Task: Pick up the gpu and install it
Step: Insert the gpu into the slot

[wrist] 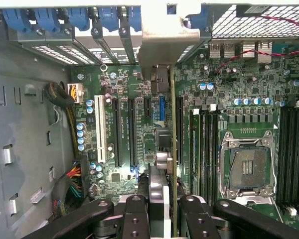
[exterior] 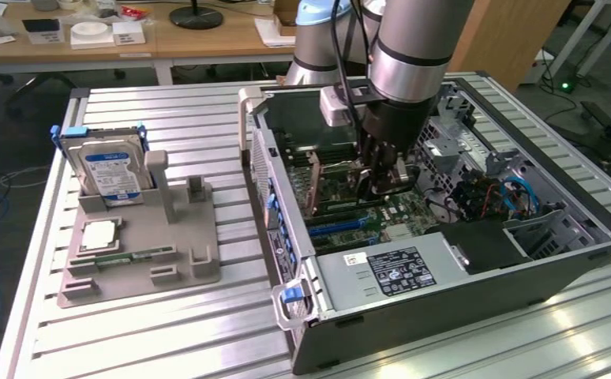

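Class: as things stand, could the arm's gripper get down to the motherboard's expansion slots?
Probably yes. The computer case lies open-sided, the gripper holds the gpu on edge over the expansion slots, and nothing seems to lie between.

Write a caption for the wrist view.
Gripper holds the gpu edge-on at the slots of the motherboard inside the open computer case.

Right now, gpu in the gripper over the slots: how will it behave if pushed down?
The gpu looks stiff: it hangs straight, edge-on, in the gripper. Probably fragile: bare board, thin edge. Its bulk sits on one face, so it may tilt.
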Motion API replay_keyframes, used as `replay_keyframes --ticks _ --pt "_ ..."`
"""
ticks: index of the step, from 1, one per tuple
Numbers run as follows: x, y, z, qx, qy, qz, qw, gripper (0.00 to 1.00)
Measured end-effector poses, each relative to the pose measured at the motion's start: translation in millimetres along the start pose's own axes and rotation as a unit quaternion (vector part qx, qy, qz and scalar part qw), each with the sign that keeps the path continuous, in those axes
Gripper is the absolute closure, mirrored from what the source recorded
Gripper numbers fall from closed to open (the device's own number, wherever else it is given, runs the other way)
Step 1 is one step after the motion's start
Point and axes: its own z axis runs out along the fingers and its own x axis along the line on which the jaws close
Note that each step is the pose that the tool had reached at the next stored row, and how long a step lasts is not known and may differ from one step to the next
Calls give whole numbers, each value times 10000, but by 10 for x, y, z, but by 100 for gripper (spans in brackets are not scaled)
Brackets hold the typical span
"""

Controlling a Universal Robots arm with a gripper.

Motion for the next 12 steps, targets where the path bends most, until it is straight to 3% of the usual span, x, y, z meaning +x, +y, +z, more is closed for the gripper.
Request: replay_keyframes --ticks 9,10,11,12 --pt "2 5 85 -76 3 2 10000 72" --pt "2 5 90 -89 4 2 10000 72" --pt "-11 7 105 -125 6 4 9999 72" --pt "-29 9 119 -134 6 4 9999 72"
